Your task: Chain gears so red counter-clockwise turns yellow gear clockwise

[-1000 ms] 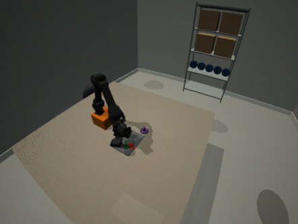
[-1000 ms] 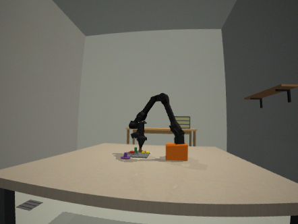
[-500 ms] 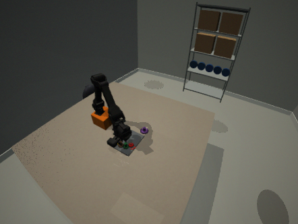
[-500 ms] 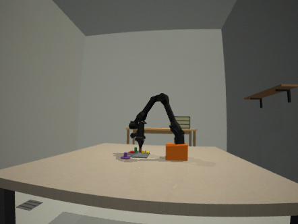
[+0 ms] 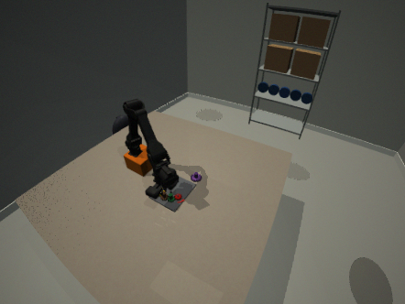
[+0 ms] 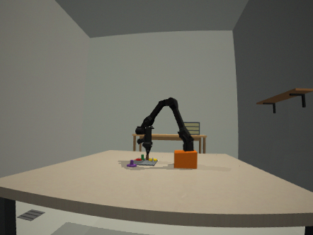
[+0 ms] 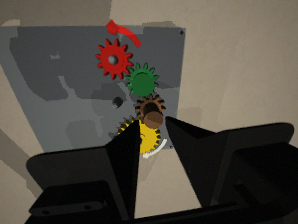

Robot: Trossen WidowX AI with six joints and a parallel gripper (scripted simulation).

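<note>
end effector: (image 5: 161,190) (image 6: 147,153) (image 7: 153,120) fingers part-way open and gripping nothing, one fingertip on either side of the brown gear's knob, a slim gap showing each side!
brown gear: (image 5: 163,196) (image 6: 147,158) (image 7: 151,108) on the grey board, between green and yellow, knob up; whether it sits fully flat, i can't tell.
green gear: (image 5: 171,198) (image 6: 142,157) (image 7: 143,81) between red and brown, right up close to both.
red gear: (image 5: 178,196) (image 6: 138,159) (image 7: 114,59) at the far end of the line, the red arrow (image 5: 181,200) (image 7: 125,32) curving just beside it.
yellow gear: (image 6: 151,160) (image 7: 149,139) at the other end, partly behind a finger in the wrist view, the white arrow (image 7: 156,150) hugging its rim.
bare peg: (image 7: 117,102) off to the side of the gear line, nothing on it.
grey board: (image 5: 185,189) (image 6: 149,163) (image 7: 40,90) flat on the bench (image 5: 229,206) (image 6: 159,187) (image 7: 240,75); green and brown run near one short edge, a broad gear-free stretch opening on the opposite side.
purple gear: (image 5: 196,177) (image 6: 132,164) out on the bench, just past the board's edge, knob up.
orange block: (image 5: 138,161) (image 6: 185,159) under the arm, apart from the board, a strip of bench between.
</note>
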